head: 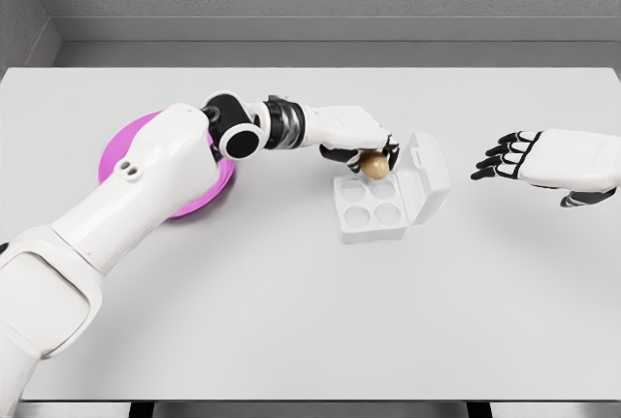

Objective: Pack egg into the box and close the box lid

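1. Left arm enters from lower left and runs diagonally across the bench [291, 321]. The forearm then turns roughly horizontal, pointing right toward the box [388, 203].
2. Left robot hand [374, 156] is palm-down, fingers curled and clamped on the egg [375, 164]. Dark fingertips wrap its top and sides.
3. Egg is brown and held right over the box's rear tray cells, at the back right cup. Can't tell if it's seated or just above.
4. Box is white with a four-cell tray. Three cups are visibly empty. Lid [427, 177] is open, hinged on the right side and tilted up and away from the tray.
5. Right robot hand [514, 158] hangs to the right of the box, well apart from it. Palm is roughly level, fingers spread and pointing left toward the box, gripping nothing.
6. Pink plate [209, 195] sits on the left part of the bench, mostly hidden under the left upper arm and elbow.
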Motion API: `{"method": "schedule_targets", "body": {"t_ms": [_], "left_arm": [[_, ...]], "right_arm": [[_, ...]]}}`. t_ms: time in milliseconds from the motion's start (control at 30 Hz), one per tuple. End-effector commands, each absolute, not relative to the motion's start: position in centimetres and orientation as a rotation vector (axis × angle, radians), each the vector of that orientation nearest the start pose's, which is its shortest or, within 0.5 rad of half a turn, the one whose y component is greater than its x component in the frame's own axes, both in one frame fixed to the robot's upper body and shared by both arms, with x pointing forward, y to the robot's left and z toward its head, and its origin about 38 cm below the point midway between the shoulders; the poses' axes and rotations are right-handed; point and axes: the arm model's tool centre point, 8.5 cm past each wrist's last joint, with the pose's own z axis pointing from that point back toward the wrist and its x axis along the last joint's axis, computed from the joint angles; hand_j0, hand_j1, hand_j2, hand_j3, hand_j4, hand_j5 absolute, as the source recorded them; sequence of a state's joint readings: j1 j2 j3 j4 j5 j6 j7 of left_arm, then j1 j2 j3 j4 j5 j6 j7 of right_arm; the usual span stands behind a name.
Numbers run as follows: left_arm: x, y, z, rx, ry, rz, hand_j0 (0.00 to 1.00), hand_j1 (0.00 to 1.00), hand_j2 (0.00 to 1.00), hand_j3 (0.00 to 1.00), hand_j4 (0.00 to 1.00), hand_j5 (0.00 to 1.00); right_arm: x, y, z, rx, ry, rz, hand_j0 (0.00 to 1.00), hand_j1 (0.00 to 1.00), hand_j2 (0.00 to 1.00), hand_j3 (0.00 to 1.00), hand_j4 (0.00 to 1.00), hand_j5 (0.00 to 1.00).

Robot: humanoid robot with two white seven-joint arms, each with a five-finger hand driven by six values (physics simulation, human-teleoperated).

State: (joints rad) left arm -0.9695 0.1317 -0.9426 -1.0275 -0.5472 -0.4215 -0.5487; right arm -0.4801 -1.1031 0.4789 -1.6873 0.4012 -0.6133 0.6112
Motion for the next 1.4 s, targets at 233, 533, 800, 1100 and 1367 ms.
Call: {"method": "schedule_targets", "body": {"t_ms": [233, 533, 800, 1100, 1367], "left_arm": [[49.0, 2.8, 18.8, -0.19, 1.951, 2.993, 0.47, 0.47, 0.47, 0.47, 0.47, 0.47], [48.5, 2.3, 19.3, -0.129, 1.973, 2.95, 0.51, 0.51, 0.51, 0.51, 0.51, 0.51], [48.0, 1.9, 18.6, -0.105, 1.934, 2.958, 0.55, 0.55, 0.55, 0.55, 0.55, 0.55], [47.7, 1.4, 18.8, -0.095, 1.933, 2.942, 0.6, 0.6, 0.6, 0.6, 0.6, 0.6], [47.3, 1.2, 18.5, -0.086, 1.91, 2.944, 0.65, 0.65, 0.65, 0.65, 0.65, 0.65]], "right_arm": [[37.6, -35.8, 25.2, -0.513, -1.161, 2.297, 1.0, 1.0, 1.0, 1.0, 1.0, 1.0], [37.6, -35.8, 25.3, -0.514, -1.161, 2.297, 1.0, 1.0, 1.0, 1.0, 1.0, 1.0], [37.6, -35.8, 25.2, -0.513, -1.161, 2.297, 1.0, 1.0, 1.0, 1.0, 1.0, 1.0], [37.6, -35.8, 25.2, -0.514, -1.159, 2.298, 1.0, 1.0, 1.0, 1.0, 1.0, 1.0], [37.6, -35.8, 25.2, -0.513, -1.161, 2.297, 1.0, 1.0, 1.0, 1.0, 1.0, 1.0]]}}
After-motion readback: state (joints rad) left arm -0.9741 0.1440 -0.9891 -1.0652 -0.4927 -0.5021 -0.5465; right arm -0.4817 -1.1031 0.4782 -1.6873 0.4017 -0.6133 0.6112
